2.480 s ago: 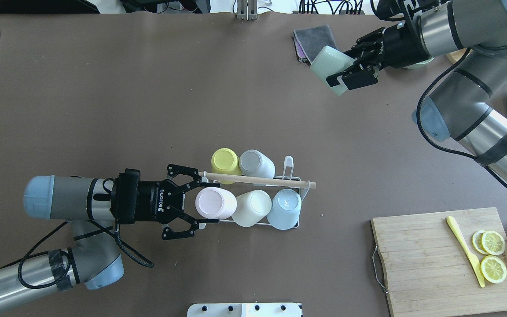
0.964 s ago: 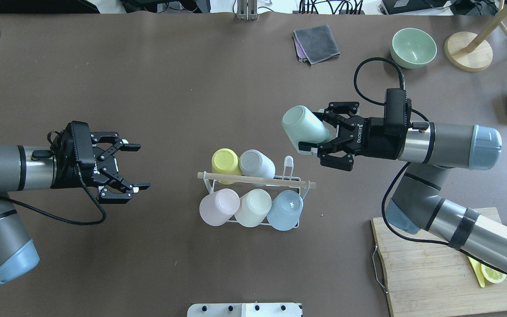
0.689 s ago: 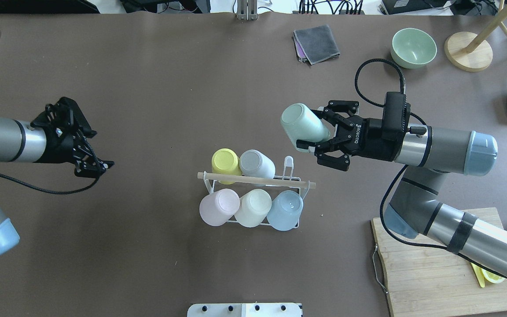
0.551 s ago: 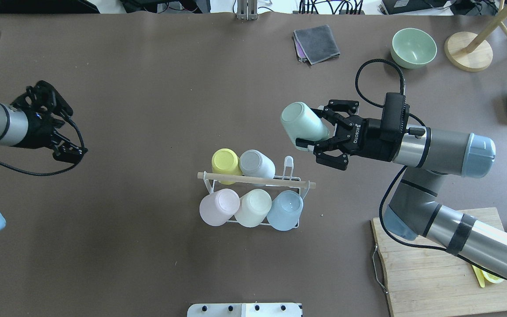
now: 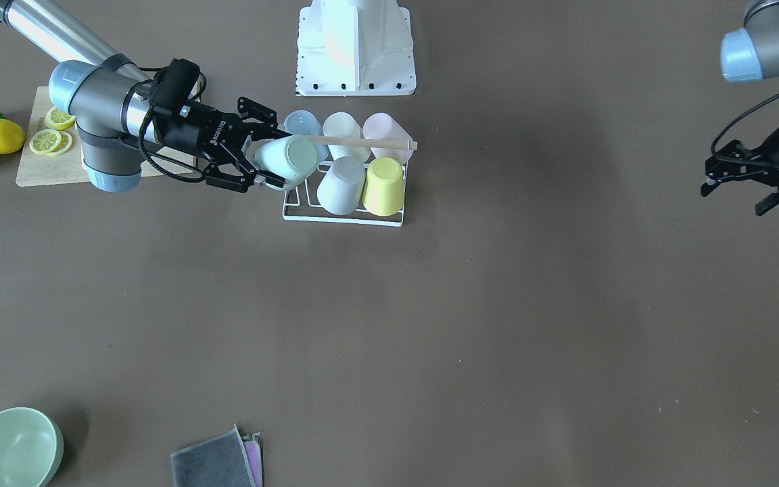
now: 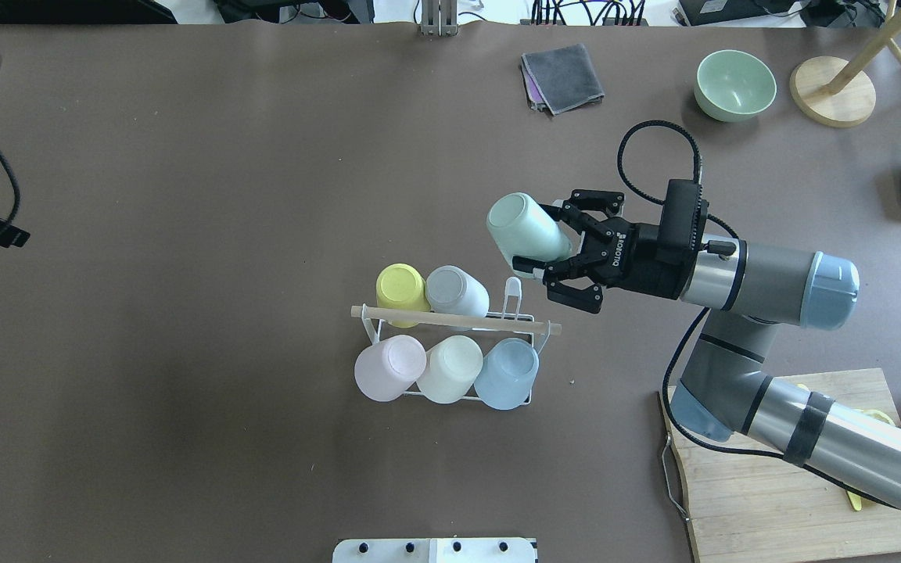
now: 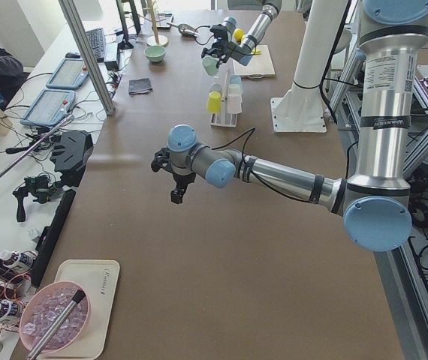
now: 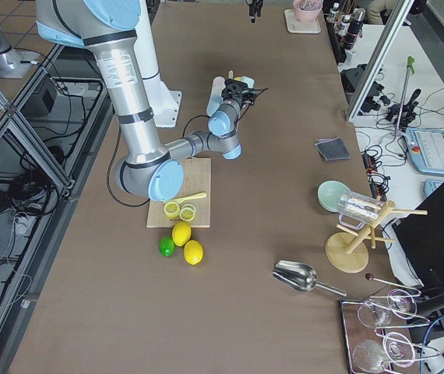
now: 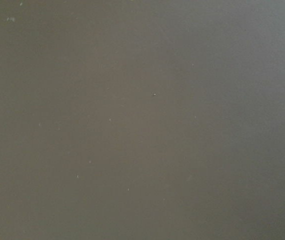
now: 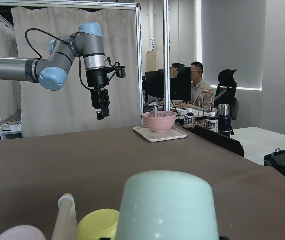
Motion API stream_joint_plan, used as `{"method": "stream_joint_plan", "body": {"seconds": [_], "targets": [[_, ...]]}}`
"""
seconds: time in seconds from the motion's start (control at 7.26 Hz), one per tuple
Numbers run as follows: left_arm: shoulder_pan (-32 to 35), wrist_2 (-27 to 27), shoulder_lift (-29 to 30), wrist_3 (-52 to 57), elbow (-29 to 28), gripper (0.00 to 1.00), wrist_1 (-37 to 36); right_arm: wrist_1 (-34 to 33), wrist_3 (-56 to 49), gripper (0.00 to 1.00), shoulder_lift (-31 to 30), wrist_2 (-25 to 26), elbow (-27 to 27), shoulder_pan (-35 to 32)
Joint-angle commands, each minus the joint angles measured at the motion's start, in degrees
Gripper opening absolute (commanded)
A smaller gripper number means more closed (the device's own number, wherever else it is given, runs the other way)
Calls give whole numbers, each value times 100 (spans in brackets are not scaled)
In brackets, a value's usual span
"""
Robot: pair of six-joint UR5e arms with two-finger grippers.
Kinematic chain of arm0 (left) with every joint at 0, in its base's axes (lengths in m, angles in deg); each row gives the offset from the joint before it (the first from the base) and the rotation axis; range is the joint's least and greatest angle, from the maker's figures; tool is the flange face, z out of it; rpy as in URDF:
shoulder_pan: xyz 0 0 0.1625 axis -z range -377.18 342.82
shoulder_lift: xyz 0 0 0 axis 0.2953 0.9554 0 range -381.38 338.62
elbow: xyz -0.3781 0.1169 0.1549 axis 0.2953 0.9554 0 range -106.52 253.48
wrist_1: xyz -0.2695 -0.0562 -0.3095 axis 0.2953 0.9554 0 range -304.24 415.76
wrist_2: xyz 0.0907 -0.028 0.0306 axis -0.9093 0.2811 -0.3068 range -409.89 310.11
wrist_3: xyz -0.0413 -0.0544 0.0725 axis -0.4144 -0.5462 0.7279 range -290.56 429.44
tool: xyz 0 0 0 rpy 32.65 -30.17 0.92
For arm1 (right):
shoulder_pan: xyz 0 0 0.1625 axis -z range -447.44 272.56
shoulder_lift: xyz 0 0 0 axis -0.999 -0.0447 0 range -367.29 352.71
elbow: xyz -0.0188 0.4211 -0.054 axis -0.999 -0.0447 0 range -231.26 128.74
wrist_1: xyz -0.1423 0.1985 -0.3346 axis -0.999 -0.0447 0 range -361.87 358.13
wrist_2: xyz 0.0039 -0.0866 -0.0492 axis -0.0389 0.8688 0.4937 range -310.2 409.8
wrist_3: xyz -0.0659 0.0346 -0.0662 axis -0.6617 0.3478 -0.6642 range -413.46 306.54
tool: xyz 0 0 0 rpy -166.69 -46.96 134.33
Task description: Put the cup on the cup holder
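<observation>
Overhead exterior view: the right arm's black two-finger gripper (image 6: 540,240) has edged nearer to the small white wire cup holder with a pale wooden rod across its top (image 6: 454,319) than it was a moment ago.
Cup: a pale mint-green plastic tumbler (image 6: 527,229), carried in the air and tilted with its base leading. It hangs just beyond the holder's right end and touches nothing.
Right fingers: clamped on the tumbler's mouth end, one on each side.
Free spot: one bare white wire prong (image 6: 512,291) stands beside the upturned grey cup (image 6: 457,290) (the only empty place I can make out).
Already racked: yellow cup (image 6: 401,286), pink cup (image 6: 389,367), cream cup (image 6: 450,368) and pale blue cup (image 6: 506,372), all upside down.
Left gripper (image 5: 734,199): fingers spread wide with nothing in them, hanging above the brown surface well away from the holder.
Earlier frame: 2.5 seconds back the left gripper was at the pink cup, and the tumbler was far off by the folded grey cloth (image 6: 562,77). Since then the left arm has drawn almost out of the overhead view.
Meaning: this looks like the final approach. The tumbler likely still has to tip mouth-down and come onto that prong.
</observation>
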Motion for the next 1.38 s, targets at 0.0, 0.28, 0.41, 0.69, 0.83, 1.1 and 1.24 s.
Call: {"method": "stream_joint_plan", "body": {"seconds": [0.0,0.28,0.41,0.69,0.83,1.1,1.24], "targets": [[1076,446,-322,40,-411,99,-39,-13,-65,55,15,32,-32,105],[1115,158,-656,75,-235,99,-30,-4,-73,56,24,32,-111,114],[1036,-166,-753,615,-227,99,-47,-4,-91,56,33,24,-137,166],[905,-213,-763,1815,-235,99,-763,-13,-100,57,33,23,-164,227],[1060,-396,-720,2842,-113,99,-1325,-13,-100,58,33,23,-164,245],[1159,-574,-956,3072,99,99,-1471,-13,-56,63,24,23,-164,254],[1159,-574,-1000,3072,73,99,-1471,-4,-38,64,7,23,-147,254]]}}
